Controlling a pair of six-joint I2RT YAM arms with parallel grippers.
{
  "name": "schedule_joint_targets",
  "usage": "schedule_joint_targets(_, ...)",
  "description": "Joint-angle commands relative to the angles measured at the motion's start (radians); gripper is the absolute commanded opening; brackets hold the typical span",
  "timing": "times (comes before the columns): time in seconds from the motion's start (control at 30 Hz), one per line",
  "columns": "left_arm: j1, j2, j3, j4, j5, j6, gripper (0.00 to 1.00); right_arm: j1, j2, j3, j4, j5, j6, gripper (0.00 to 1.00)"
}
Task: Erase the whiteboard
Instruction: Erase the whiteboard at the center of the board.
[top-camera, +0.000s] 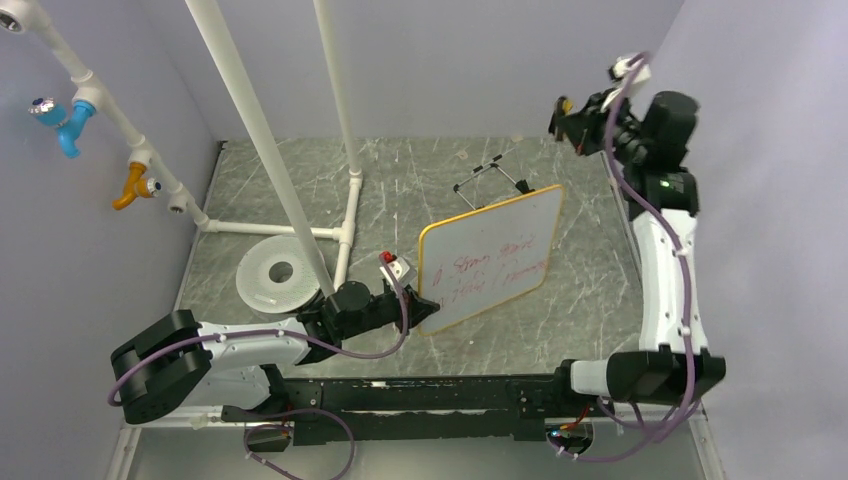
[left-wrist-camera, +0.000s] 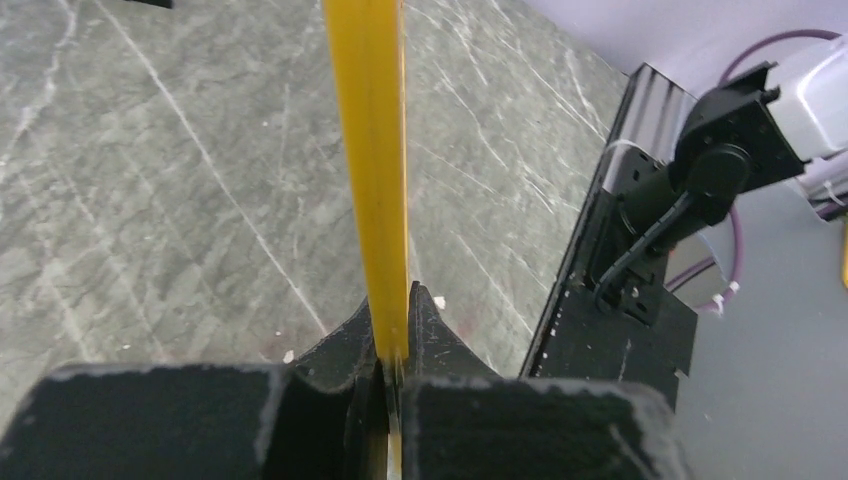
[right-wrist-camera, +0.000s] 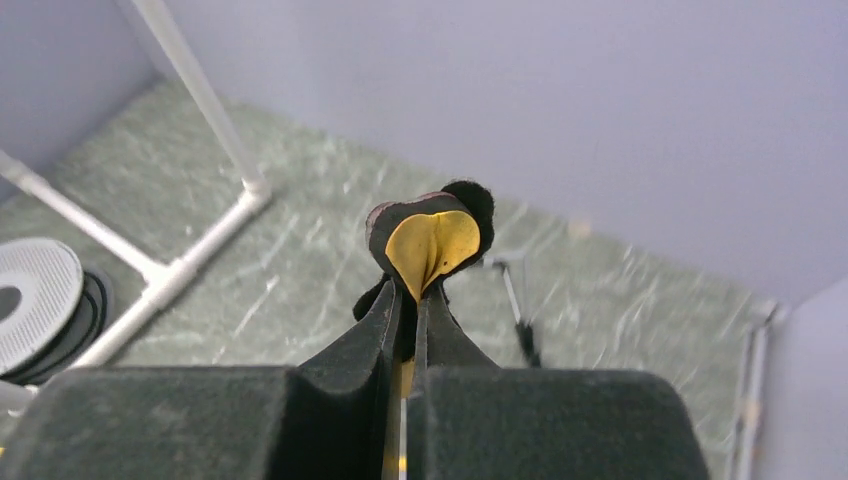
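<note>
grey-green marbled table (top-camera: 560, 330), top view: we see it under both arms, with a white pipe frame (top-camera: 345, 225) standing on its left half.
whiteboard (top-camera: 490, 258), top view: mid-table and tilted, face turned up toward the camera, red scrawl across it, orange-tan frame all round; we cannot tell whether its far edge touches the table.
left gripper (top-camera: 425, 315), top view: low at the near left, clamped on the whiteboard's near left corner.
right gripper (top-camera: 560, 115), top view: raised at the far right, well apart from the whiteboard, a small yellow-and-black pad (top-camera: 566, 104) at its tip.
other things, top view: a white disc (top-camera: 278, 272) lies left of the whiteboard beside the pipe frame; a black wire stand (top-camera: 490, 180) sits behind the whiteboard.
left wrist view: we see the whiteboard (left-wrist-camera: 372, 150) edge-on, a yellow-orange strip rising from the left gripper (left-wrist-camera: 392, 305), whose fingers pinch it from both sides, the table (left-wrist-camera: 150, 200) beneath.
right wrist view: the right gripper (right-wrist-camera: 408, 290) is pressed tight on the yellow-and-black pad (right-wrist-camera: 432, 240), folded yellow side inward; white disc (right-wrist-camera: 30, 300) at the left edge, pipe frame (right-wrist-camera: 200, 100) beyond it, wire stand (right-wrist-camera: 515, 300) past the fingers.
</note>
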Motion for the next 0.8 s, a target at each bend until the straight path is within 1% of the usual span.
schedule_joint_targets(0.0,-0.008,0.001,-0.013,0.007,0.113,0.018,0.0,-0.02,-0.081,0.134,-0.065,-0.183,0.002,0.0)
schedule_joint_targets(0.1,-0.004,-0.007,-0.02,0.007,0.11,0.007,0.0,-0.021,-0.106,0.134,-0.143,-0.303,-0.099,0.0)
schedule_joint_targets(0.27,0.003,-0.015,-0.027,0.007,0.105,-0.009,0.0,-0.022,-0.144,0.088,-0.34,-0.577,-0.358,0.0)
schedule_joint_targets(0.33,0.007,-0.015,-0.027,0.007,0.1,-0.02,0.0,-0.021,-0.156,0.075,-0.414,-0.63,-0.446,0.0)
schedule_joint_targets(0.4,0.011,-0.013,-0.028,0.012,0.097,-0.032,0.0,-0.021,-0.165,0.06,-0.481,-0.648,-0.522,0.0)
schedule_joint_targets(0.47,0.017,-0.016,-0.032,0.019,0.086,-0.052,0.0,-0.02,-0.183,0.026,-0.53,-0.619,-0.585,0.0)
schedule_joint_targets(0.6,0.029,-0.023,-0.051,0.065,0.061,-0.107,0.0,-0.019,-0.254,-0.165,-0.53,-0.477,-0.635,0.0)
schedule_joint_targets(0.63,0.032,-0.023,-0.054,0.074,0.062,-0.118,0.0,-0.02,-0.272,-0.218,-0.507,-0.443,-0.615,0.0)
schedule_joint_targets(0.7,0.035,-0.018,-0.054,0.096,0.066,-0.139,0.0,-0.02,-0.312,-0.349,-0.385,-0.355,-0.54,0.0)
schedule_joint_targets(0.77,0.038,-0.01,-0.053,0.127,0.078,-0.159,0.0,-0.02,-0.341,-0.47,-0.231,-0.243,-0.407,0.0)
